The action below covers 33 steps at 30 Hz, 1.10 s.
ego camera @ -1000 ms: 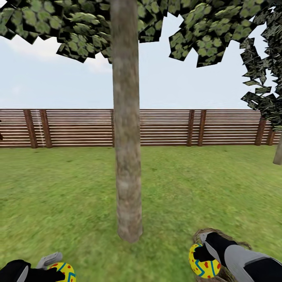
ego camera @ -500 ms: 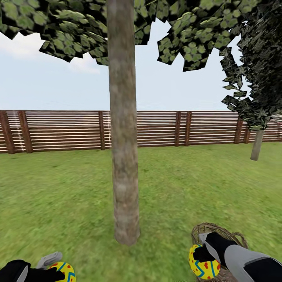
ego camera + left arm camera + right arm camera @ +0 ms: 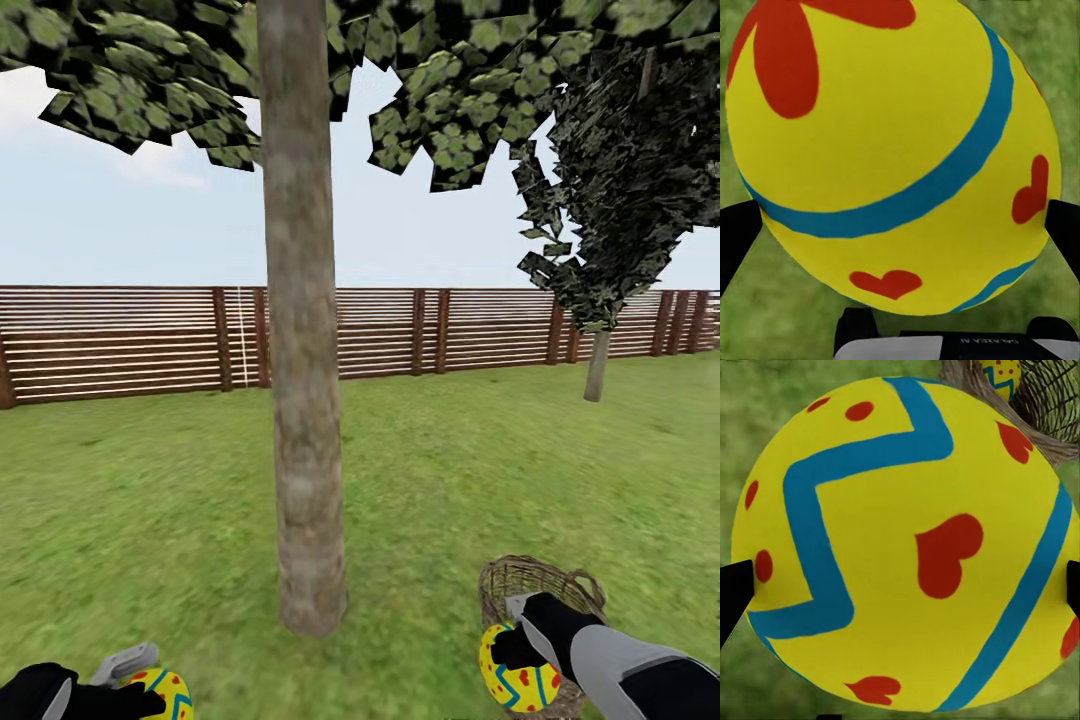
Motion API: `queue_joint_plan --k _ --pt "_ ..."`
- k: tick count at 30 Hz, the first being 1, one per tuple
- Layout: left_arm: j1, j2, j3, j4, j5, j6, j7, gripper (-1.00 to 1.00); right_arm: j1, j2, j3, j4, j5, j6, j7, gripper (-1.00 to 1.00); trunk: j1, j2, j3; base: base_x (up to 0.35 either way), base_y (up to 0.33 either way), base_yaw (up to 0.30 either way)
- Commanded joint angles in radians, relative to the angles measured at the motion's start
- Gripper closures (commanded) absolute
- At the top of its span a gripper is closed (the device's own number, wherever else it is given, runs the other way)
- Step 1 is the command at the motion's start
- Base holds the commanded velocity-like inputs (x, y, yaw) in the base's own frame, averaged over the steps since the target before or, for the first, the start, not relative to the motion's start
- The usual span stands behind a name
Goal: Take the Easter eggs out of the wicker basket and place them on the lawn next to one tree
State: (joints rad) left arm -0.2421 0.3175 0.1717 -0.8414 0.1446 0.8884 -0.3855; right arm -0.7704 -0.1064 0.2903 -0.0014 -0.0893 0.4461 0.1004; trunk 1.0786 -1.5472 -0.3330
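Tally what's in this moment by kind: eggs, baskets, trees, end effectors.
Easter eggs: 3, one in the left end effector, one in the right end effector, one in the wicker basket
Wicker baskets: 1
Trees: 2, near and far
End effectors: 2
Total: 8

Bright, even daylight from a pale blue sky with a few white clouds. No cast shadows on the lawn. Soft blur throughout, grass smeared behind both wrist close-ups.

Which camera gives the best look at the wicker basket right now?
The head view: the wicker basket stands on the lawn right of the tree, partly behind the right pincer holding an egg. The right wrist view catches just a corner of it, with a third egg inside.
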Motion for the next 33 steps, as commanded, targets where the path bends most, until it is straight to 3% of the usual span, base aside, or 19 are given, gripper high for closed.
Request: queue_joint_plan --k 1,6,7,8,9,10,13,14,16,17,19,20,22,23,24,25,27,33 --pt "0.0 -0.001 0.004 -0.001 0.007 0.005 0.004 1.0 -0.001 0.0 0.009 0.0 -0.009 0.004 0.002 1.0 0.0 -0.001 0.0 0.0 0.306 -0.259" --pt "-0.002 -0.008 0.002 -0.007 0.006 0.006 0.008 1.0 -0.001 -0.006 0.009 0.0 -0.008 0.004 0.0 1.0 0.0 -0.001 0.004 0.0 0.306 -0.263" --pt "-0.002 0.0 0.002 -0.002 0.002 0.006 0.01 1.0 -0.001 -0.019 0.009 0.0 -0.008 0.006 -0.001 1.0 0.0 -0.001 0.005 0.032 0.303 -0.268" --pt "-0.003 0.031 0.003 0.004 0.001 0.006 0.009 1.0 -0.001 -0.047 0.009 0.0 -0.009 0.009 0.001 1.0 0.0 -0.001 0.005 0.079 0.301 -0.269" --pt "-0.003 0.082 0.003 0.014 0.004 0.004 0.004 1.0 -0.001 -0.065 0.006 -0.002 -0.01 0.01 0.003 1.0 0.0 -0.001 0.006 0.1 0.298 -0.269" --pt "-0.003 0.111 0.003 0.024 0.008 -0.006 0.002 1.0 -0.001 -0.08 0.001 -0.005 -0.012 0.012 0.005 1.0 0.0 -0.001 0.007 0.108 0.296 -0.269" --pt "-0.005 0.121 0.004 0.045 0.005 -0.032 0.01 1.0 -0.001 -0.097 0.002 -0.006 -0.014 0.038 0.007 1.0 0.0 -0.001 0.009 0.115 0.295 -0.269" --pt "-0.006 0.129 0.004 0.09 -0.006 -0.038 0.021 1.0 -0.001 -0.1 0.002 -0.002 -0.014 0.04 0.007 1.0 0.0 -0.001 0.009 0.122 0.293 -0.269" --pt "-0.006 0.146 0.004 0.194 -0.058 -0.082 0.132 1.0 -0.001 -0.111 0.003 0.001 -0.013 0.037 0.004 1.0 0.0 -0.001 0.011 0.123 0.292 -0.269" --pt "-0.006 0.148 0.005 0.221 -0.067 -0.093 0.18 1.0 -0.001 -0.111 0.004 0.001 -0.012 0.036 0.003 1.0 0.0 -0.001 0.011 0.124 0.292 -0.269" --pt "-0.009 0.154 0.008 0.258 -0.07 -0.096 0.215 1.0 -0.001 -0.107 0.005 0.001 -0.011 0.034 0.002 1.0 0.0 -0.001 0.013 0.13 0.291 -0.269" --pt "-0.01 0.164 0.027 0.275 -0.071 -0.097 0.232 1.0 -0.001 -0.103 0.006 0.001 -0.011 0.034 0.001 1.0 0.0 -0.001 0.013 0.15 0.286 -0.269" --pt "-0.011 0.178 0.125 0.284 -0.07 -0.097 0.336 1.0 -0.001 -0.1 0.006 0.003 -0.01 0.034 0.002 1.0 0.0 -0.001 0.015 0.168 0.282 -0.269" --pt "-0.011 0.179 0.15 0.283 -0.067 -0.096 0.356 1.0 -0.001 -0.101 0.006 0.003 -0.011 0.034 0.002 1.0 0.0 -0.001 0.015 0.174 0.28 -0.269" --pt "-0.012 0.179 0.165 0.281 -0.068 -0.095 0.335 1.0 -0.001 -0.103 0.006 0.003 -0.012 0.034 0.002 1.0 0.0 -0.001 0.016 0.175 0.28 -0.269" --pt "-0.013 0.178 0.172 0.279 -0.071 -0.096 0.237 1.0 -0.001 -0.107 0.006 0.003 -0.012 0.034 0.001 1.0 0.0 -0.001 0.017 0.176 0.28 -0.269" --pt "-0.014 0.18 0.173 0.282 -0.077 -0.098 0.153 1.0 -0.001 -0.111 0.005 0.004 -0.012 0.034 0.0 1.0 0.0 -0.001 0.018 0.167 0.28 -0.269" --pt "-0.014 0.175 0.174 0.232 -0.071 -0.104 0.128 1.0 -0.001 -0.106 0.005 0.004 -0.012 0.033 -0.001 1.0 0.0 -0.001 0.019 0.022 0.048 -0.064"
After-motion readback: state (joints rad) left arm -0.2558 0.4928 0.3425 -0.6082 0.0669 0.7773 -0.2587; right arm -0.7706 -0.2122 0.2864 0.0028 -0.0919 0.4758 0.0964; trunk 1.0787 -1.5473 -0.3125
